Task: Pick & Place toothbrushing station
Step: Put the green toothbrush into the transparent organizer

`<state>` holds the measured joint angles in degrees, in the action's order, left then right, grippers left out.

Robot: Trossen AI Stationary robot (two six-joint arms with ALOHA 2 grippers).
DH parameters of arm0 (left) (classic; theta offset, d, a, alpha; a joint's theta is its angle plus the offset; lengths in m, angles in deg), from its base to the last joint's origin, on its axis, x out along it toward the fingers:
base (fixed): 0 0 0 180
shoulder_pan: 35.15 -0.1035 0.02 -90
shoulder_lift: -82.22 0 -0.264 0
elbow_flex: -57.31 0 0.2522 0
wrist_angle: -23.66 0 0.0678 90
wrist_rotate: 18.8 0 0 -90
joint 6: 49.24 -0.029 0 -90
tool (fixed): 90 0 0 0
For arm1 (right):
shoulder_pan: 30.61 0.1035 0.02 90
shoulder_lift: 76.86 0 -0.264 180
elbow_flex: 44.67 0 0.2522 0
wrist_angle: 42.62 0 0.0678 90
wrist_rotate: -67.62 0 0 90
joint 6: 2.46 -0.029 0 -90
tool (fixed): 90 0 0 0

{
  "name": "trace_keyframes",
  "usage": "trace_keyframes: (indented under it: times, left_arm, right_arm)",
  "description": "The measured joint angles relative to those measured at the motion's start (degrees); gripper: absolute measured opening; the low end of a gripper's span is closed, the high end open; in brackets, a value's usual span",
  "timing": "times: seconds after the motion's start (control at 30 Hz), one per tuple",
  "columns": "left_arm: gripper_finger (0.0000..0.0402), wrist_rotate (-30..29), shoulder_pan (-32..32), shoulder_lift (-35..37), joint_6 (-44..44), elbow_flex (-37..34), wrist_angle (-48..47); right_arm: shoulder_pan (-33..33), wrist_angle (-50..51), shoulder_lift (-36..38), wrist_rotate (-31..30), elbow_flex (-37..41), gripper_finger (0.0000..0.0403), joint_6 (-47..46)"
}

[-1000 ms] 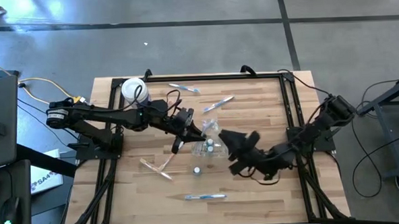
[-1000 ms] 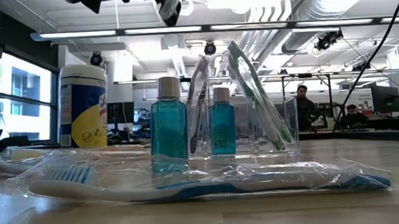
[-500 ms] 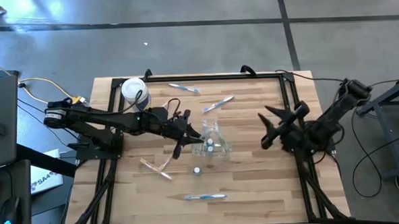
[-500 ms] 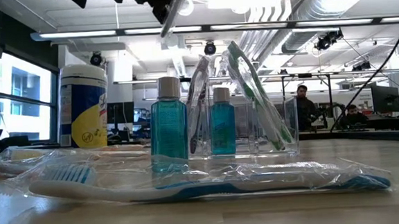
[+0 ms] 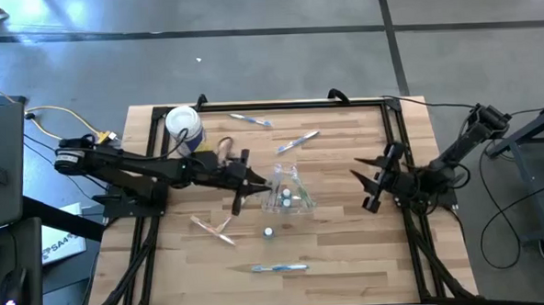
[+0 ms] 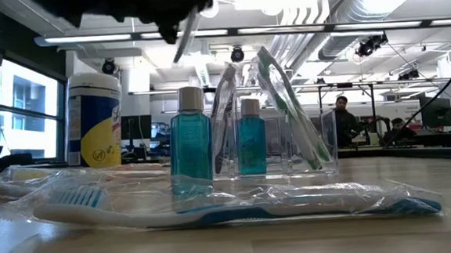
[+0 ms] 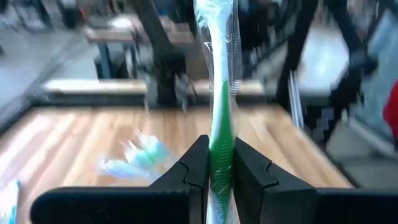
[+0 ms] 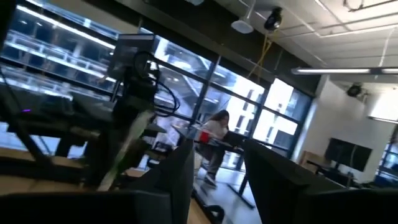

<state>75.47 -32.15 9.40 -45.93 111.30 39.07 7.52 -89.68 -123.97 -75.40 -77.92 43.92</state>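
Right claw withdrawn, green toothbrush upright

Table centre is crowded: clear cup with upright toothbrushes, left gripper just left of it clamping a wrapped green toothbrush. Small bottle and wrapped blue toothbrush block the near side, canister far-left. Open lane: bare wood between cup and right gripper, fingers spread, at right edge.

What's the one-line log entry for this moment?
left gripper: shut on wrapped green-handled toothbrush, raised beside small clear plastic cup | right gripper: open, empty, near right table edge | cup: toothbrushes inside
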Motion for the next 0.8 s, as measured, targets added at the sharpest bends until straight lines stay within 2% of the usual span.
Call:
trace_keyframes:
  times: [0.17,0.27,0.4,0.6,0.8]
  left_arm:
    - [0.0037,-0.6,0.0,2.2,1.5,-9.7,17.8]
    - [0.0037,-0.8,0.0,2.6,1.6,-13.2,25.1]
    - [0.0037,-1.5,0.0,0.2,2.1,-14.4,27.5]
    - [0.0037,1.4,0.0,-6.4,2.7,-14.4,33.8]
    - [0.0037,2.9,-0.6,-11.0,-1.4,-14.3,38.8]
  right_arm:
    - [0.0,0.8,-0.2,0.9,1.1,0.0132,-1.7]
    - [0.0,0.7,-0.2,1.1,1.1,0.0132,-2.4]
    - [0.0,1.0,-0.2,2.3,1.1,0.0132,-4.7]
    - [0.0,3.6,-0.2,2.8,1.1,0.0132,-5.0]
    - [0.0,4.0,-0.2,4.0,1.1,0.0133,-7.7]
